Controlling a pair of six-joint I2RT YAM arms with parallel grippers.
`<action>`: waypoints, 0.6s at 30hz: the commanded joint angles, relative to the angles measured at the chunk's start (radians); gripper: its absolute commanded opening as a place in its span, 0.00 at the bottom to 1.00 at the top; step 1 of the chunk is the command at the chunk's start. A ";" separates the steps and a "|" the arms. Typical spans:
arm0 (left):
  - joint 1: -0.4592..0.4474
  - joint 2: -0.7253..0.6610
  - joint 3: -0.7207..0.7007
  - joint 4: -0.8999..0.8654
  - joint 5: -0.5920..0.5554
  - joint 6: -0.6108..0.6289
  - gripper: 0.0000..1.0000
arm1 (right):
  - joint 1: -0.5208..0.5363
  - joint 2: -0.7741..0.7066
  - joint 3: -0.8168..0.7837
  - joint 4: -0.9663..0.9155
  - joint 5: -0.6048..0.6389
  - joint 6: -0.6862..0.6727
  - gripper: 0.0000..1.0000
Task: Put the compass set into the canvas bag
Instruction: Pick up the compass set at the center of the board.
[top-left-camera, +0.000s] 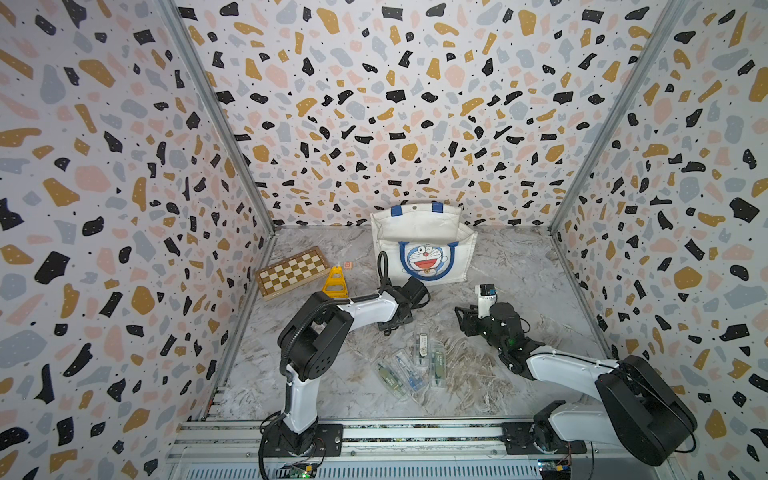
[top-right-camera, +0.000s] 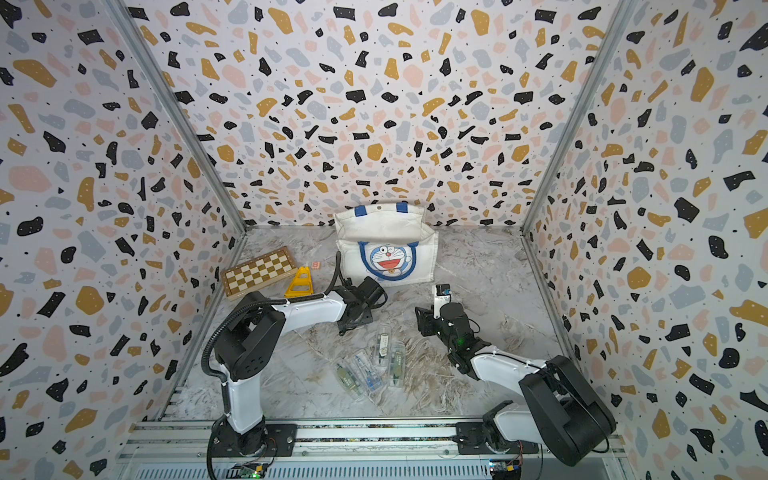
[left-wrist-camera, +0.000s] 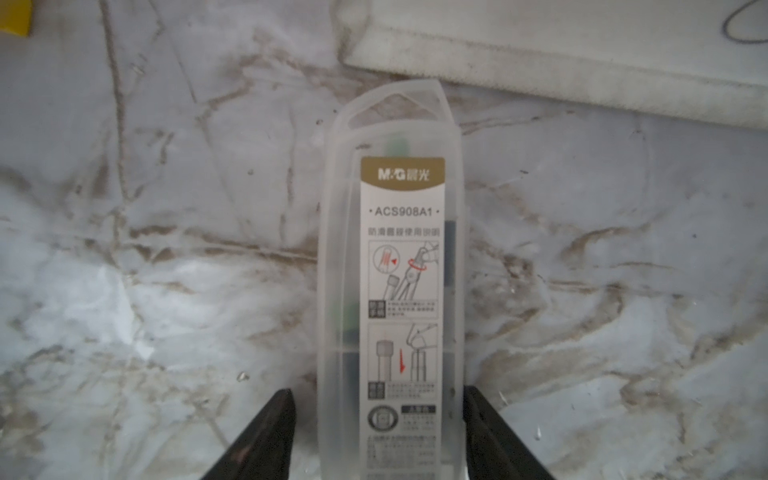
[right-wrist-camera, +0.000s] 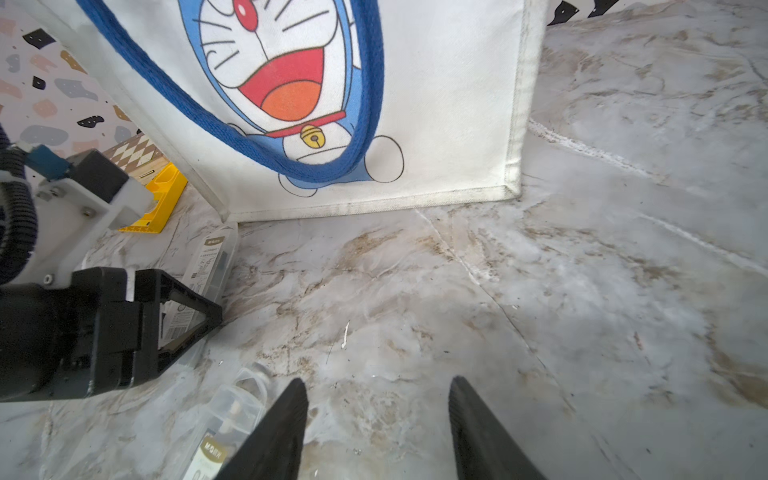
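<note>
Compass set (left-wrist-camera: 390, 270) in clear case, flat on marble table (left-wrist-camera: 166, 291) just short of canvas bag (left-wrist-camera: 582, 54), straddled by left gripper (left-wrist-camera: 378, 399): touching one finger, sliver off the other. Right gripper (right-wrist-camera: 378, 390) parted, empty.

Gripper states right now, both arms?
Left gripper: jaws either side of a compass case, grip cannot be told.
Right gripper: open, holding nothing.

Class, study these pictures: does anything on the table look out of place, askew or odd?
Five compass cases lie scattered at different angles on the table. On the bag, the front handle droops around the cat face.
</note>
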 joint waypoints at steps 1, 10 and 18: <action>-0.003 -0.029 -0.034 0.020 0.009 0.006 0.56 | 0.004 -0.006 0.033 -0.002 0.006 0.006 0.57; -0.032 -0.178 -0.149 0.124 -0.003 0.110 0.41 | 0.003 -0.016 0.032 -0.004 0.001 0.007 0.57; -0.055 -0.461 -0.399 0.405 0.170 0.460 0.30 | -0.022 -0.059 0.083 -0.099 -0.252 0.069 0.66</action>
